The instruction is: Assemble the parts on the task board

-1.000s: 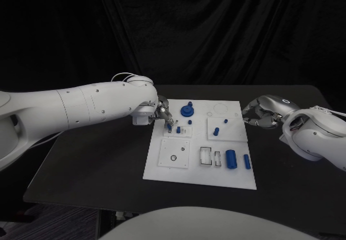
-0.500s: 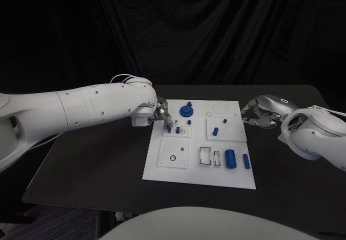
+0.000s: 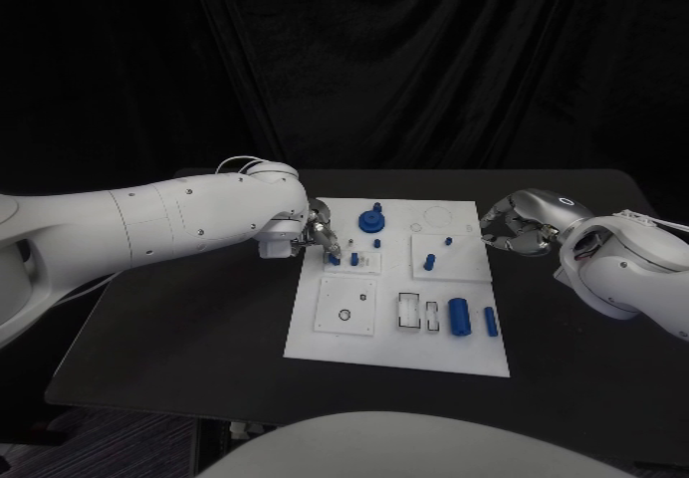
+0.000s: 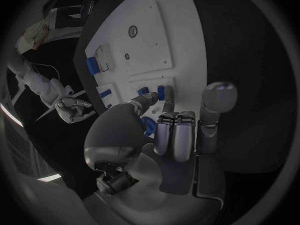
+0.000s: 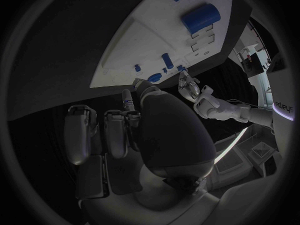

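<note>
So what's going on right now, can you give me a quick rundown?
Left hand on a small blue peg at the task board. Right hand curled, holding nothing, off the board's edge. Nothing in the way.

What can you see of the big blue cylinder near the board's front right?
The big blue cylinder is a stubby, smooth, plastic-looking piece, the thickest of the blue parts. It lies on its side on the white task board, its long axis running roughly front to back. A slimmer blue pin lies beside it, apart, toward the board's right edge; rectangular slots sit on its other side. Neither hand touches it. The right wrist view also shows it.
</note>
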Robot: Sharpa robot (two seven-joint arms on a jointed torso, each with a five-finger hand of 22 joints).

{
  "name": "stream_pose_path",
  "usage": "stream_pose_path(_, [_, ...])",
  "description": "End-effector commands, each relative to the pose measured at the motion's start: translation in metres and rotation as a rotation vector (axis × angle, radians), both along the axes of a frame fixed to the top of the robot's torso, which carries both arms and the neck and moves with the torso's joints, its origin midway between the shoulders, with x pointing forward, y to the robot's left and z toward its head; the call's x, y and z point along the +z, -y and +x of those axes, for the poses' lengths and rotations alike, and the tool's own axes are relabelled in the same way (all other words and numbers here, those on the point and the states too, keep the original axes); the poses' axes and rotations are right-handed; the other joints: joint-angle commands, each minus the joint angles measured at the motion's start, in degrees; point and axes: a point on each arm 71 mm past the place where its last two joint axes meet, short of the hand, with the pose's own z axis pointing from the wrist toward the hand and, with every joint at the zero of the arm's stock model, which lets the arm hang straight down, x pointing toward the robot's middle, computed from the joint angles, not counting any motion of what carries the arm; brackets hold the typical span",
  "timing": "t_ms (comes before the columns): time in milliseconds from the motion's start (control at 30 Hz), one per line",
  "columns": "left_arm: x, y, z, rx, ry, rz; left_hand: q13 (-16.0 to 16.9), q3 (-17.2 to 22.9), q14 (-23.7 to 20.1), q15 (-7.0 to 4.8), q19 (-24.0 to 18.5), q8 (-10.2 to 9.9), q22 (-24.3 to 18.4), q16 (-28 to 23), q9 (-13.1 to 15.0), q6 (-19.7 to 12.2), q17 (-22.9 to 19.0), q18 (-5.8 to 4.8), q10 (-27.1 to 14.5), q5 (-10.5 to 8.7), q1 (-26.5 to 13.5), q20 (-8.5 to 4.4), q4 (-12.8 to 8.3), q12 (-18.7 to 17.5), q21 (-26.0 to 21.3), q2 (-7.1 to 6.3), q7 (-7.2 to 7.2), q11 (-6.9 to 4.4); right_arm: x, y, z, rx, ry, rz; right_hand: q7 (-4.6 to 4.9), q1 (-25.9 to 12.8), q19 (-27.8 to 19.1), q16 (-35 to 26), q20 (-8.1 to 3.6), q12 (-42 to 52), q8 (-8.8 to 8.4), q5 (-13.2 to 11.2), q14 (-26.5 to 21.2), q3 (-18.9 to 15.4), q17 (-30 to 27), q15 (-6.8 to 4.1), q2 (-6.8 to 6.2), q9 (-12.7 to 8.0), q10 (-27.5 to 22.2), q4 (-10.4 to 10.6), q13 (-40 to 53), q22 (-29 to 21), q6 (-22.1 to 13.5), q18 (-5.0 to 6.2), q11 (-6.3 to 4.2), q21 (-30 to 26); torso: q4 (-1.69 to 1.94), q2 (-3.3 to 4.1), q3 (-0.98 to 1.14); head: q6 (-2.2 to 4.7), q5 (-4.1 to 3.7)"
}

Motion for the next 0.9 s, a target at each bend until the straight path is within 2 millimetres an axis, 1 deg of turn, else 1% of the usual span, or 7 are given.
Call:
stream_pose_path(33, [-0.0043,0.0021,-0.0025,-0.007,0.003,-0.022,15.1,0.0,6.1,-0.41,4.1,-0.3,0.0,0.0,-0.1,0.3,15.1,0.69,6.0,-0.08,-0.4,-0.25,0.3,0.0,-0.2,-0.02,0.17,-0.22,-0.0022,0.0012,-0.0006,-0.011,-0.010,-0.010,-0.04,0.4,2.0,-0.2,0.42,-0.3,-0.16,0.4,4.2,0.4,6.0,0.24,0.33,-0.1,1.2,0.1,7.2,11.7,0.1,0.80,0.43,-0.3,0.10,0.01,-0.01,0.00,0.00])
stream_pose_path(200, [-0.0075,0.0010,-0.0039,-0.005,-0.001,-0.026,15.1,0.0,6.1,-0.41,4.1,-0.3,-0.8,0.0,0.0,0.3,15.1,0.78,6.0,-0.03,-0.4,-0.24,0.3,0.0,-0.8,0.00,0.15,-0.23,-0.0026,0.0018,-0.0010,-0.012,-0.012,-0.010,-0.04,0.4,2.0,-0.2,0.42,-0.3,-0.16,0.4,4.2,0.4,6.0,0.24,0.33,-0.1,1.2,0.1,7.2,11.7,0.1,0.80,0.43,-0.3,0.02,0.04,-0.03,0.00,0.09])
stream_pose_path(500, [-0.0089,0.0023,-0.0047,-0.008,0.007,-0.043,15.1,0.1,6.1,-0.41,4.0,-0.3,-1.8,0.0,0.0,0.3,15.1,0.90,6.0,0.05,-0.2,-0.22,0.2,0.0,-1.6,0.12,0.13,-0.25,-0.0029,0.0021,-0.0011,-0.013,-0.013,-0.011,-0.04,0.4,2.0,-0.2,0.42,-0.3,-0.15,0.4,4.2,0.4,6.0,0.24,0.35,-0.1,1.2,0.1,7.2,11.7,0.2,0.81,0.44,-0.4,0.14,0.01,-0.03,0.00,-0.02])
stream_pose_path(600, [-0.0087,0.0029,-0.0047,-0.007,0.014,-0.050,15.1,0.2,6.1,-0.41,4.0,-0.3,-2.2,0.0,0.1,0.3,15.1,0.95,6.0,0.13,-0.1,-0.21,0.1,0.0,-2.0,0.21,0.11,-0.25,-0.0030,0.0021,-0.0011,-0.014,-0.014,-0.011,-0.04,0.4,2.0,-0.2,0.42,-0.3,-0.15,0.4,4.2,0.4,6.0,0.24,0.35,-0.1,1.2,0.1,7.2,11.7,0.2,0.81,0.44,-0.4,0.00,0.03,0.02,0.00,0.08])
stream_pose_path(633, [-0.0086,0.0029,-0.0048,-0.007,0.017,-0.053,15.1,0.2,6.1,-0.41,4.0,-0.3,-2.3,0.0,0.1,0.3,15.1,0.96,6.0,0.20,0.0,-0.21,0.1,0.0,-2.1,0.23,0.10,-0.25,-0.0030,0.0022,-0.0011,-0.014,-0.014,-0.011,-0.04,0.4,2.0,-0.2,0.42,-0.3,-0.15,0.4,4.2,0.4,6.0,0.24,0.35,-0.1,1.2,0.1,7.2,11.7,0.2,0.81,0.44,-0.4,0.02,0.03,0.02,0.00,0.08])
stream_pose_path(800, [-0.0078,0.0029,-0.0062,-0.002,0.030,-0.064,15.1,0.5,6.1,-0.45,4.1,-0.2,-2.0,0.0,0.4,0.4,15.1,0.91,6.0,0.97,0.5,-0.22,-0.4,0.0,-1.9,0.08,0.04,-0.30,-0.0032,0.0031,-0.0013,-0.016,-0.015,-0.012,-0.04,0.4,2.0,-0.2,0.42,-0.3,-0.15,0.4,4.2,0.4,6.0,0.24,0.35,-0.1,1.2,0.1,7.2,11.7,0.2,0.81,0.44,-0.4,-0.01,0.04,0.00,0.00,0.06])
stream_pose_path(900, [-0.0071,0.0027,-0.0075,0.003,0.038,-0.070,15.1,0.7,6.1,-0.51,4.1,0.0,-1.6,0.0,0.6,0.6,15.1,0.86,6.0,2.22,0.8,-0.28,-0.7,0.0,-1.7,-0.09,-0.04,-0.37,-0.0032,0.0035,-0.0013,-0.017,-0.015,-0.013,-0.04,0.4,2.0,-0.2,0.42,-0.3,-0.15,0.4,4.2,0.4,6.0,0.24,0.35,-0.1,1.2,0.1,7.2,11.7,0.2,0.81,0.44,-0.4,-0.01,0.04,0.00,0.00,0.01])
